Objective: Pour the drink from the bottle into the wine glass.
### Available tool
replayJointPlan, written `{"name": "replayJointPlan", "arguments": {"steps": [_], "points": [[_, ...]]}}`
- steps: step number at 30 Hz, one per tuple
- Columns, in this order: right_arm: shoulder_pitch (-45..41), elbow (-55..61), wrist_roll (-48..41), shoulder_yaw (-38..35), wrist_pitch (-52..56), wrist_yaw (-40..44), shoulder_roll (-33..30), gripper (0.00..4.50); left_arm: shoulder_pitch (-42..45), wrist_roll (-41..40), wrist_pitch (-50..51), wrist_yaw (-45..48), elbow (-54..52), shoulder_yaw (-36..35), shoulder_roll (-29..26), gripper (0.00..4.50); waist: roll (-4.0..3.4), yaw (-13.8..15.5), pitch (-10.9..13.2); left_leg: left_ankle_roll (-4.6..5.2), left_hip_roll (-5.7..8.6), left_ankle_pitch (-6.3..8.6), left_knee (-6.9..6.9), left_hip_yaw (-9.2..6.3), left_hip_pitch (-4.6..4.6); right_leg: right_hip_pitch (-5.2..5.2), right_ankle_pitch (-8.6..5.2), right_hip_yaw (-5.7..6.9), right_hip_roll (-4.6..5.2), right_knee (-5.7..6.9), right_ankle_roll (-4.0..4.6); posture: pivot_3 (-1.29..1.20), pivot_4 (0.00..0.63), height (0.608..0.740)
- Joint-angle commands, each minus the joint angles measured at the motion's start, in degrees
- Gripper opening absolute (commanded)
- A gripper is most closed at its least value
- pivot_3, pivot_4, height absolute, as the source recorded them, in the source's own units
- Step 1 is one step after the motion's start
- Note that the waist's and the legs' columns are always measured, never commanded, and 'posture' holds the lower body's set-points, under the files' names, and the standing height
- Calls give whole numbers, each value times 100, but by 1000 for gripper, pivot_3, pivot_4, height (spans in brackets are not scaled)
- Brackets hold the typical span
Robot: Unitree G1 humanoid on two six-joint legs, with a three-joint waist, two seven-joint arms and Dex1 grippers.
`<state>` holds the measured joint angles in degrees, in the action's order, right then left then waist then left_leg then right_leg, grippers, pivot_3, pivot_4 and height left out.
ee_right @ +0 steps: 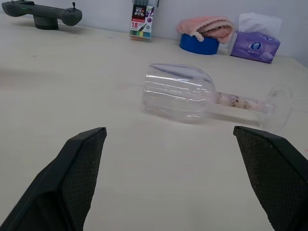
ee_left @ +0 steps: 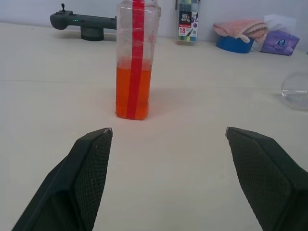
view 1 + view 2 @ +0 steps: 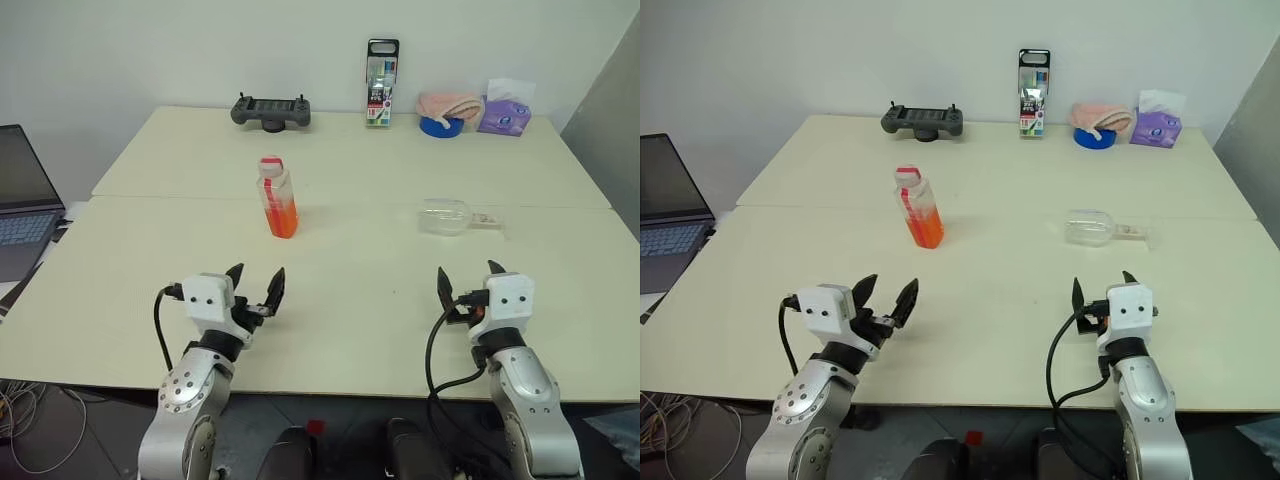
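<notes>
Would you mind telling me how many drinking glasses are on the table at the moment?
1. The wine glass lies on its side on the table, ahead of the right gripper, its foot pointing away from the bottle. No other glass can be seen.

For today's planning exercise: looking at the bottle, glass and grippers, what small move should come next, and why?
Probably the left gripper should reach forward to the bottle to grasp it: no gripper holds it, so nothing can be poured yet. Both grippers are open and empty, and the bottle stands upright ahead of the left gripper.
</notes>
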<state>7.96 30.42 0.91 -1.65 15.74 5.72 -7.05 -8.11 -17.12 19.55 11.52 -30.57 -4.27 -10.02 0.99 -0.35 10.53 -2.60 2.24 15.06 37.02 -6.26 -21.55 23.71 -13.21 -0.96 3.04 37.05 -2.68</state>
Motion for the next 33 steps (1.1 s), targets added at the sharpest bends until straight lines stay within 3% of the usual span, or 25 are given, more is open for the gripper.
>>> {"name": "replayJointPlan", "arguments": {"steps": [1,9,18,25,33], "points": [[38,309,-68,-10,-31,110,-98,4500,-112,109,-145,-82,-228,11,17,4029,0,0,0,0,0,0,0,0,0,0,0,0,0,0,0,0,150,740],[-830,34,-591,528,223,1240,-605,4500,202,330,-318,-244,209,-148,35,4029,2,-3,2,3,0,-1,1,-4,36,-38,2,6,-1,-2,5,0,150,740],[-2650,-761,-1118,702,866,1885,-699,4500,1445,194,-414,-50,1039,-392,-123,4029,9,-9,4,6,1,-2,-7,-2,54,-53,6,7,-2,-8,1,0,150,740],[-2881,-826,-1283,818,1094,2107,-780,4500,2309,222,-586,268,1918,-550,-552,4029,10,-6,4,5,3,-1,-12,-5,47,-46,5,7,0,-12,-1,0,150,740],[-3316,-542,-2187,1008,2083,2783,-894,4500,3300,342,-1196,764,3495,-456,-753,4029,10,-16,4,5,2,-2,-7,-5,50,-48,6,9,-1,-7,-3,0,150,740]]}}
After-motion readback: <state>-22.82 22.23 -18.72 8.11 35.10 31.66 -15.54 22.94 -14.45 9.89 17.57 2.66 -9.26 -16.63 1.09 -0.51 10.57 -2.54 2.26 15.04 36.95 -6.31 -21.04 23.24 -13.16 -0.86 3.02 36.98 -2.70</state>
